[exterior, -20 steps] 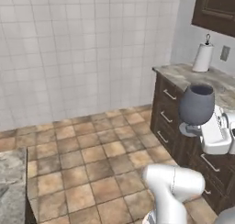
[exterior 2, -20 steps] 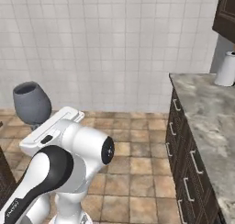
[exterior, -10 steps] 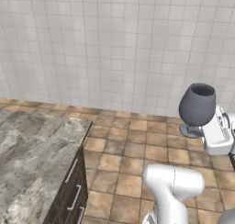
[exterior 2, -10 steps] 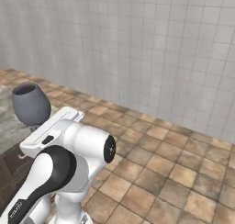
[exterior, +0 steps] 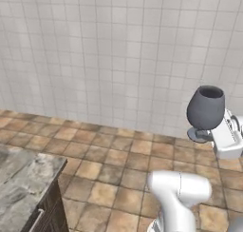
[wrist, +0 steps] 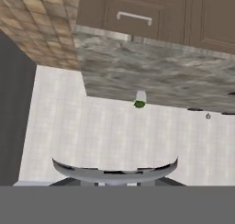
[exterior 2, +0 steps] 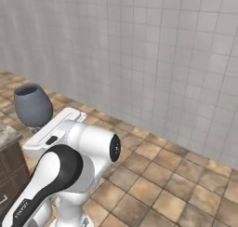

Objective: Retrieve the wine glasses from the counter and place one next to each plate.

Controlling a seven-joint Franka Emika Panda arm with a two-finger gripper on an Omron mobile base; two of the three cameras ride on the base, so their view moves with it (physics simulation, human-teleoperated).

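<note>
White arm's folded up high over the tiled floor, tool clamped on the stem of the smoky grey wide-bowled goblet, which sits upright.

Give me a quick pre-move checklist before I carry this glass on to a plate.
1. Glass in the grip: ok. The grey goblet sits at the gripper, which is closed on its stem near the foot.
2. Glass upright: ok. Its bowl stands mouth-up over the hand in both base views.
3. Fingers seated squarely on the stem: cannot tell; the foot of the glass hides them in the hand view.
4. Plate in sight as a target: not ok. No plate can be made out.
5. Clearance around the glass: ok. Tiled wall and floor stand well back.
6. Marble top low on the left: ok, clear of the glass.
</note>
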